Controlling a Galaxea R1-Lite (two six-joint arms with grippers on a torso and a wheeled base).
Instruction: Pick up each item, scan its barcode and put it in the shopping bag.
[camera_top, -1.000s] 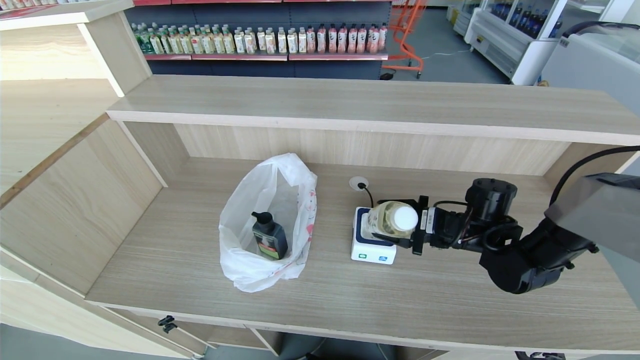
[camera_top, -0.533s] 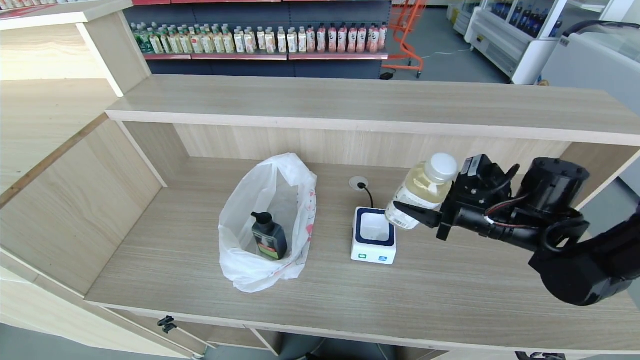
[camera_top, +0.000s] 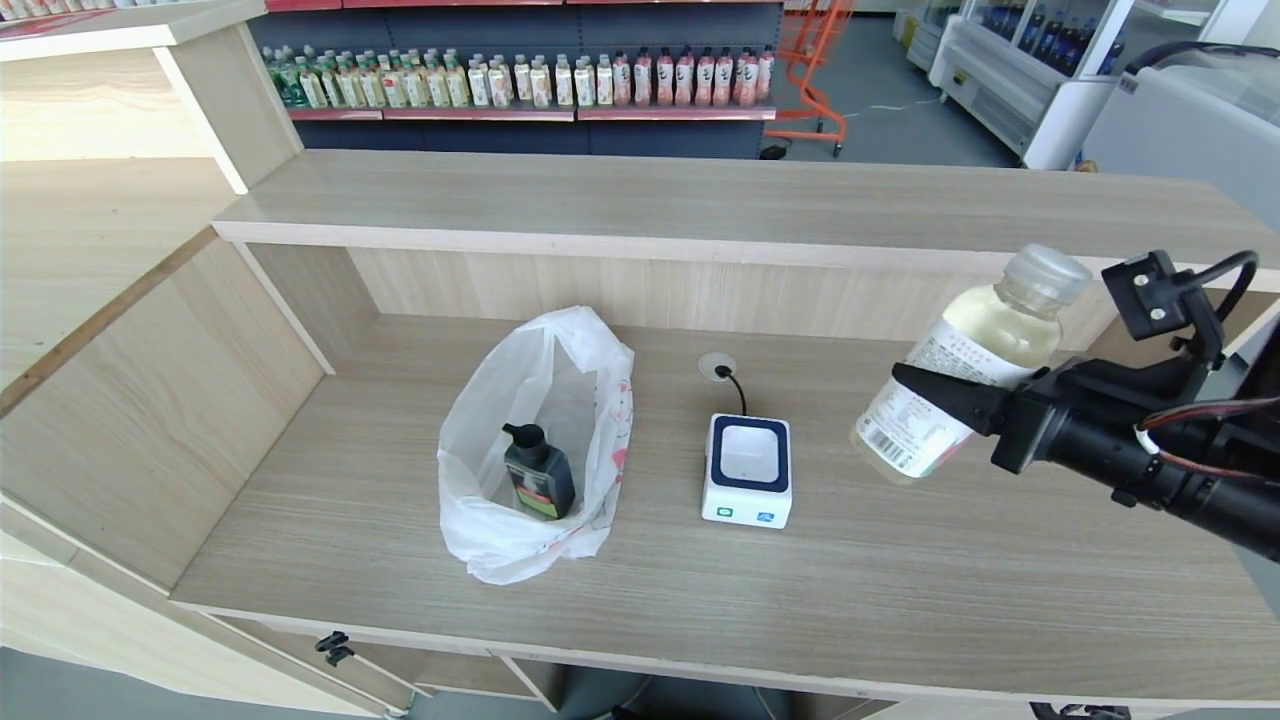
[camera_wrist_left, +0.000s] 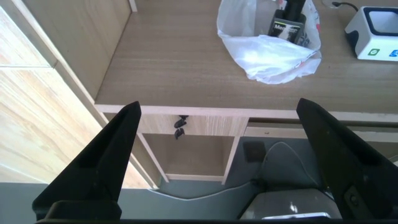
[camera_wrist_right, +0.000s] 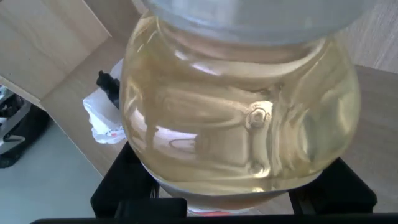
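Nearest, the left end effector (camera_wrist_left: 217, 106) hangs off the front edge of the table (camera_top: 800, 590), on the near-left side of the scanner (camera_top: 747, 470). Its two dark fingers (camera_wrist_left: 106, 168) are spread wide with nothing between them. A small black latch (camera_top: 334, 647) sits under the table's front edge, near and left of the scanner.

The scanner is a small white box with a dark-framed window on top, and it stands on the table. Left of it, a little apart, the white shopping bag (camera_top: 600, 420) stands open. A dark pump bottle (camera_top: 540, 478) stands upright inside it.

Right of the scanner, and clear of it, the right end effector (camera_top: 925, 385) is clamped around a clear bottle (camera_top: 975, 335) of pale yellow drink. It holds the bottle in the air above the table. The bottle is tilted, with its base lower and towards the scanner and its pale cap higher and away from it. The fingers grip the labelled body, and a barcode on the label near the base shows in the head view. In the right wrist view the bottle's shoulder bulges between the dark fingers (camera_wrist_right: 124, 186).

Just behind the scanner, a black cable (camera_top: 735, 390) runs to a round port (camera_top: 717, 366) in the table. Farther back, a raised wooden ledge (camera_top: 700, 210) spans the table's width. Beyond it, a store shelf (camera_top: 520, 80) carries a row of drink bottles.
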